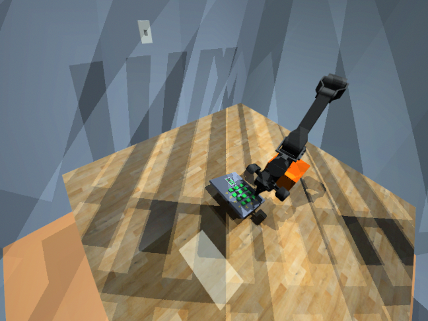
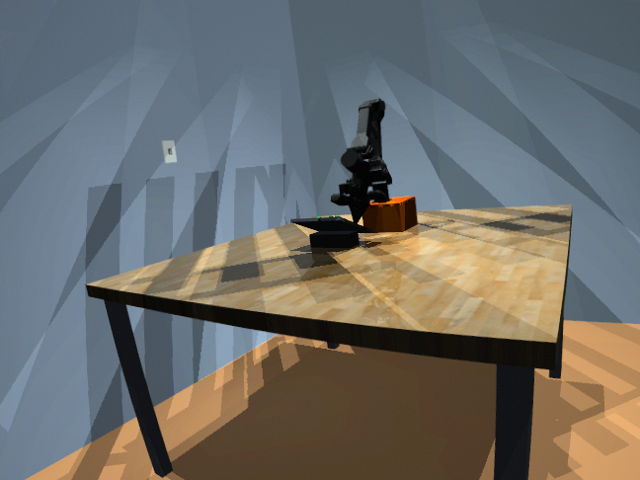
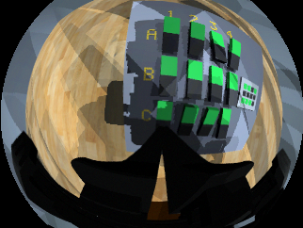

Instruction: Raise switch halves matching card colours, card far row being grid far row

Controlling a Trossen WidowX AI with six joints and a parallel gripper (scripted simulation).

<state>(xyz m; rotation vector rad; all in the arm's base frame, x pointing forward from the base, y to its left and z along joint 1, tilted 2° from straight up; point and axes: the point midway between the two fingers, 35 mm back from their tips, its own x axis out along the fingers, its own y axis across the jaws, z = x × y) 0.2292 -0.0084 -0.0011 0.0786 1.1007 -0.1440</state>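
The tilted grey panel (image 1: 218, 181) (image 2: 303, 222) (image 3: 139, 30) bears three rows, A to C, of green-and-dark switches. My gripper (image 1: 257, 193) (image 2: 356, 221) (image 3: 163, 130) is shut and empty, its tips at the near end of switch C1 (image 3: 165, 111). C1's green half shows; its dark near half is hidden behind the fingertips. Whether the tips touch it is unclear. Switch C2 (image 3: 189, 114) is a darker green than its neighbours. The small card (image 1: 230, 181) (image 3: 247, 94) shows a mostly dark middle row and a mostly green near row; its squares are tiny. Which halves are raised is hard to tell.
A black block (image 1: 259, 216) (image 2: 334, 240) stands under the panel on the wooden table (image 1: 297, 242) (image 2: 439, 279). An orange block (image 1: 298, 170) (image 2: 388, 216) (image 3: 164, 211) stands at the arm's base, close behind the gripper. Hard shadows cross the panel.
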